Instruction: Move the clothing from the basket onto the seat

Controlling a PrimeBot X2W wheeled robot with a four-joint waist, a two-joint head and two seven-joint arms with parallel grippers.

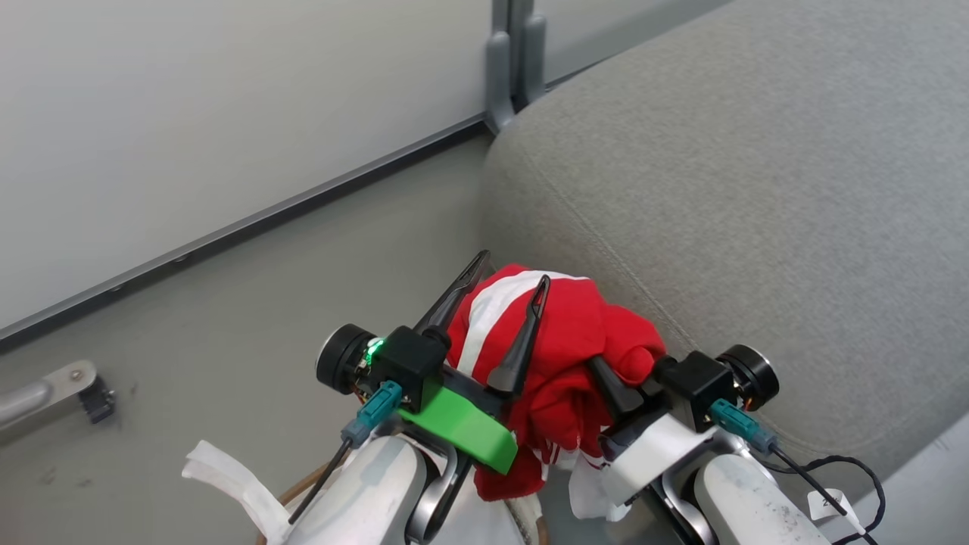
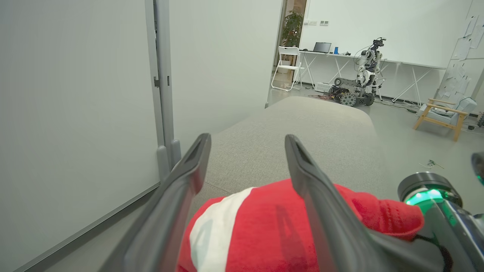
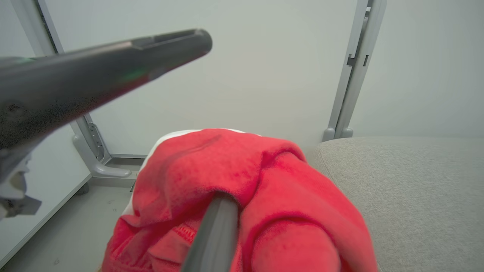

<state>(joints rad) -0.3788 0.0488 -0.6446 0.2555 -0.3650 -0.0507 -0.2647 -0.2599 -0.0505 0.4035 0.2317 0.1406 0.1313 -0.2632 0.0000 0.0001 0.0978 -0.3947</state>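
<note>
The red clothing (image 1: 564, 356) with white stripes hangs bunched between my two grippers, just at the rounded front-left corner of the grey seat (image 1: 757, 227). My left gripper (image 1: 512, 272) is open; one finger lies across the clothing (image 2: 261, 230) and the other runs past its left edge. My right gripper (image 1: 606, 371) is buried in the red fabric (image 3: 264, 196), with one dark finger going into a fold, apparently shut on it. Below my forearms, a bit of the basket's brown rim (image 1: 303, 484) and white liner (image 1: 227, 469) peeks out.
White partition panels with a grey post (image 1: 515, 60) stand behind the seat, and grey floor lies to the left with a metal foot (image 1: 45, 393). Far across the room are another robot (image 2: 359, 79), a white folding chair (image 2: 289, 66) and a wooden armchair (image 2: 442, 113).
</note>
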